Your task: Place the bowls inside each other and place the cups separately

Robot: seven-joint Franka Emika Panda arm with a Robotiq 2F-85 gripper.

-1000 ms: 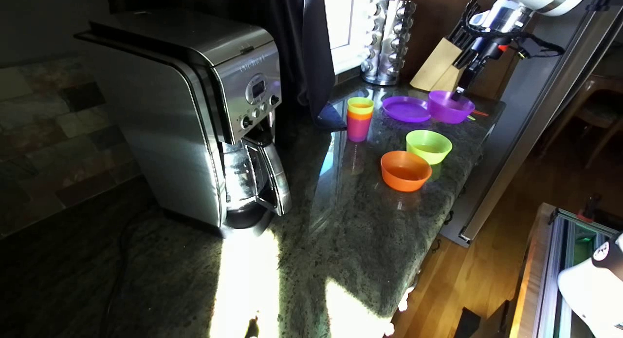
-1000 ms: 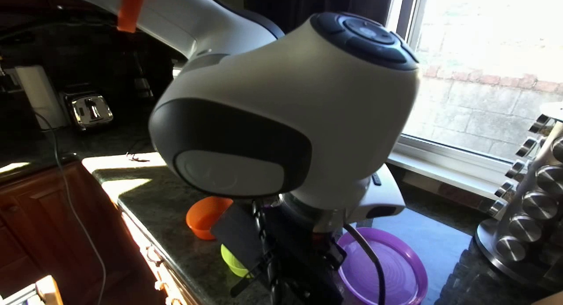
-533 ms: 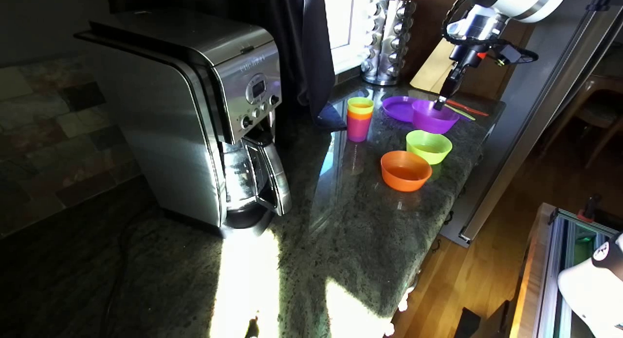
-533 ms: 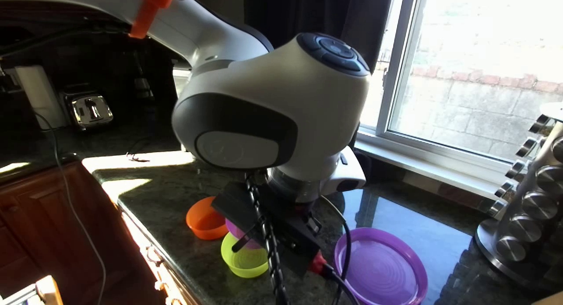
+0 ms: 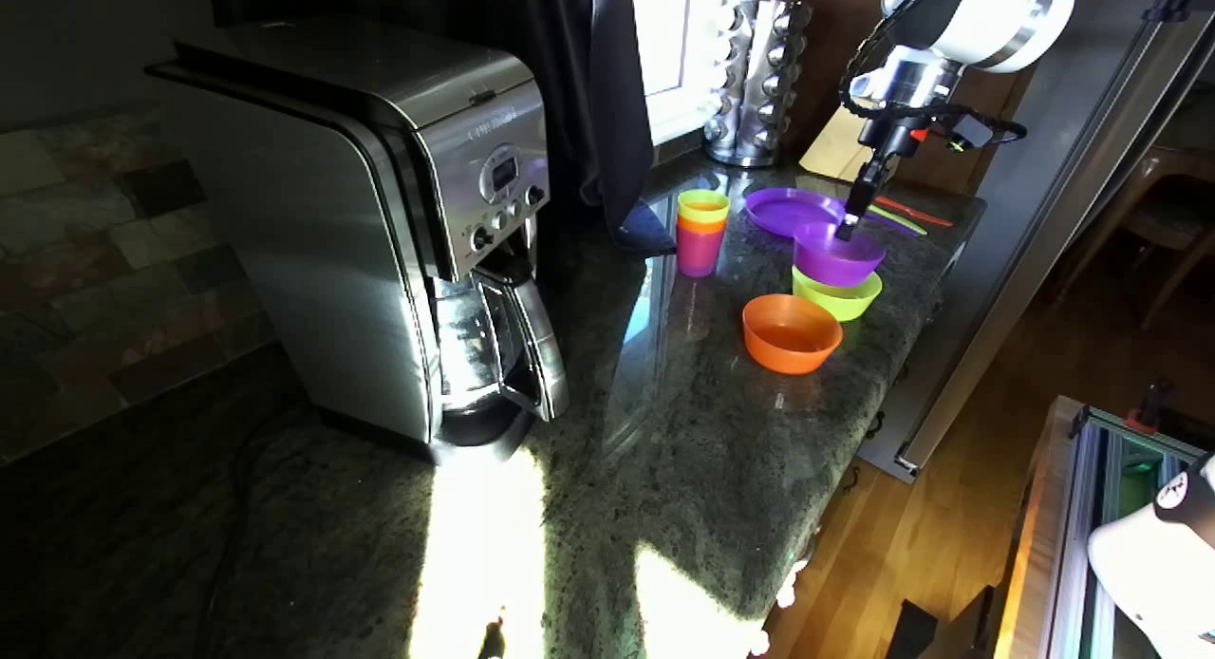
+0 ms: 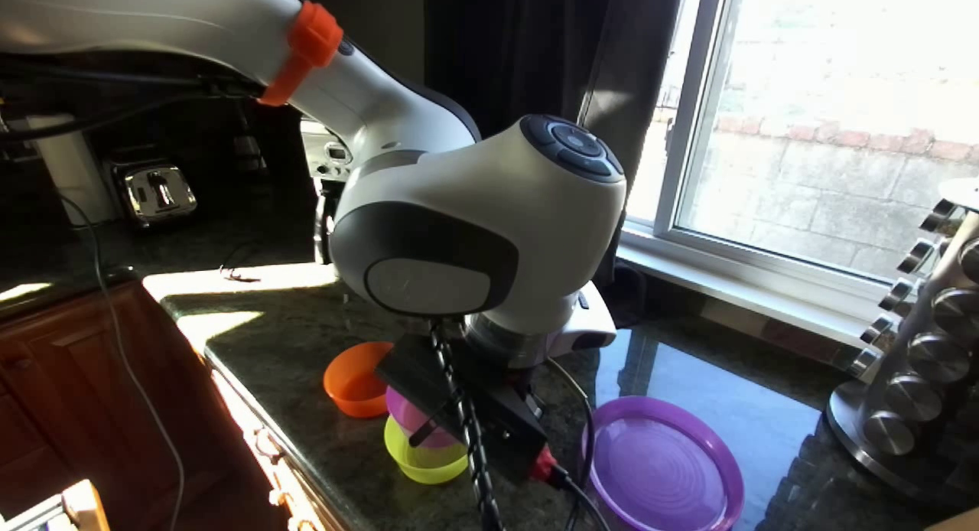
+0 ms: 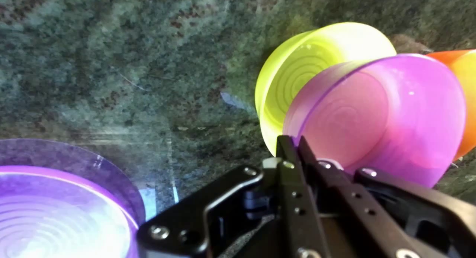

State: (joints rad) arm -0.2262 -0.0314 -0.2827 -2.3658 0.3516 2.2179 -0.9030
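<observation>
Purple bowl (image 7: 375, 116): compared with one second ago, it has been carried from beside the purple plate (image 6: 661, 466) to a place over one part of the lime-green bowl (image 7: 303, 70).
Gripper (image 7: 293, 141): its fingers are pressed together, and the rim of the purple bowl is pinched between them.
Contact of these two bowls: whether they are touching cannot be told.
Plastic: round, shallow, thin-walled shapes with smooth shine; fine rings are seen in the floor of the lime-green bowl and on the plate.
Orange bowl (image 5: 792, 334): set upright on the countertop (image 5: 607, 555), just beside the lime-green bowl.
Countertop surface: dark green polished stone, speckled; light is reflected on it.
Cups (image 5: 701, 234): lime-green, orange and pink, nested upright in one stack; they are shown only in an exterior view.
Wrist view: the pinched rim is shown clearly, while in an exterior view the purple bowl is partly covered by the robot arm (image 6: 459, 179).
Unmoved: the orange bowl, the lime-green bowl and the cups are found at the same places as before.
</observation>
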